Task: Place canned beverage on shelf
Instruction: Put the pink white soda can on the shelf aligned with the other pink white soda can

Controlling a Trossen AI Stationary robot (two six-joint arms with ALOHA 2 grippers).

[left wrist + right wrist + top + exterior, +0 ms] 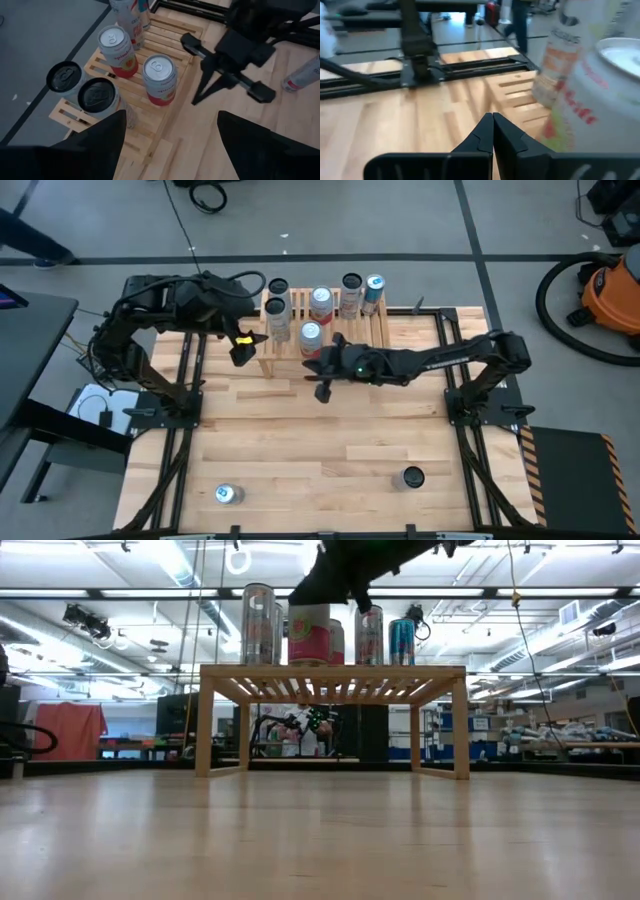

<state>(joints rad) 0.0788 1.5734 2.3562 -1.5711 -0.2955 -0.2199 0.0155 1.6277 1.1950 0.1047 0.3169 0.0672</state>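
On the pale butcher-block wooden worktop [330, 430], nearest us at about six o'clock in the high view, two cans wait to be shelved: a silver-topped can with blue markings [228, 494] toward seven o'clock and a dark-topped can [412, 477] toward five o'clock, well apart from each other.

Farther in, the right pincer [322, 392] is clenched on nothing, its fingers pressed tip to tip in the right wrist view. It sits just beside the front edge of the low slatted rack of light natural wood, the shelf [283, 360]. We judge it has let go of the pink-and-white can with a silver lid [311, 337], which stands upright on the slats by itself.

At about eleven o'clock, the left pincer [242, 347] hangs released, holding nothing, beside the shelf's left end, apparently waiting.

Farthest away, toward twelve o'clock, more cans stand upright on the shelf, including a blue can [373, 292] at the right end.
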